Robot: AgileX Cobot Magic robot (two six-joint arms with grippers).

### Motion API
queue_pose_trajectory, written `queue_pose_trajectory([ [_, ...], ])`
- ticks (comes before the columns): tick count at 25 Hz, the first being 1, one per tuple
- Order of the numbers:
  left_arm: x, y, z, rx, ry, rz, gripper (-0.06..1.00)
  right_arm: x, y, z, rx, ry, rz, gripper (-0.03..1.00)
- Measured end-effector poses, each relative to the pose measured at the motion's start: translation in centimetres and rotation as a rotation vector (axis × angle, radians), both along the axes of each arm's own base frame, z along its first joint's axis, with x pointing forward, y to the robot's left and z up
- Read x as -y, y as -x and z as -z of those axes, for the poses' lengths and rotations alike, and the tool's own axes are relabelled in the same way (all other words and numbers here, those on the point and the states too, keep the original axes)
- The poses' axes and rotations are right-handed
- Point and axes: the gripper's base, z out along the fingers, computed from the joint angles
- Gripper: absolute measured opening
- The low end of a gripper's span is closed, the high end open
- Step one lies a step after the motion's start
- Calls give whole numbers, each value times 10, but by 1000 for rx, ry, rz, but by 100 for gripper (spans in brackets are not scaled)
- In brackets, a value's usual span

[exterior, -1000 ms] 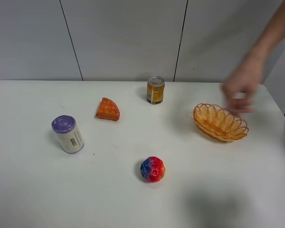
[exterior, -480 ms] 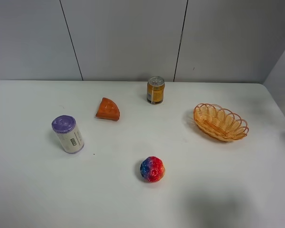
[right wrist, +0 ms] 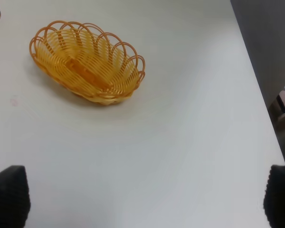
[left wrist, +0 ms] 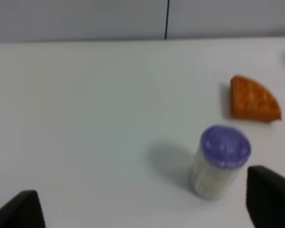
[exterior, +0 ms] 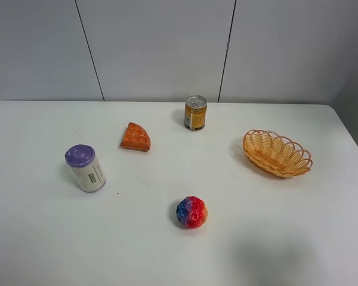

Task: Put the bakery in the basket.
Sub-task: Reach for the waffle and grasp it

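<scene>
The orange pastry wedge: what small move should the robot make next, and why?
Probably reach the left arm's open fingers toward the pastry wedge: it lies untouched on the left, beyond the purple-lidded can, and the basket is empty.
</scene>
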Motion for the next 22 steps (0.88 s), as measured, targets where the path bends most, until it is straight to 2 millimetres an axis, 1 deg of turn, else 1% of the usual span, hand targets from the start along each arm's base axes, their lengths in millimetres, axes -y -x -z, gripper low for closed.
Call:
queue_pose_trajectory([
  [2,3,-26,-2,-32,47,12,84,0,0,0,0,0,0,99],
  [5,7,-70,3,-120,128,21,84,0,0,0,0,0,0,99],
  [7,9,-100,9,-185,164,21,84,0,0,0,0,0,0,99],
  [9,11,-126,16,-231,191,23,84,0,0,0,0,0,0,99],
  [11,17,-150,26,-274,187,48,84,0,0,0,0,0,0,99],
  [13,31,-172,33,-298,176,101,84,0,0,0,0,0,0,99],
  [15,50,-193,42,-332,151,168,84,0,0,0,0,0,0,99],
  [16,62,-201,44,-339,142,206,84,0,0,0,0,0,0,99],
  [19,99,-228,58,-388,111,308,84,0,0,0,0,0,0,99],
  [22,134,-252,79,-440,79,385,84,0,0,0,0,-1,0,99],
])
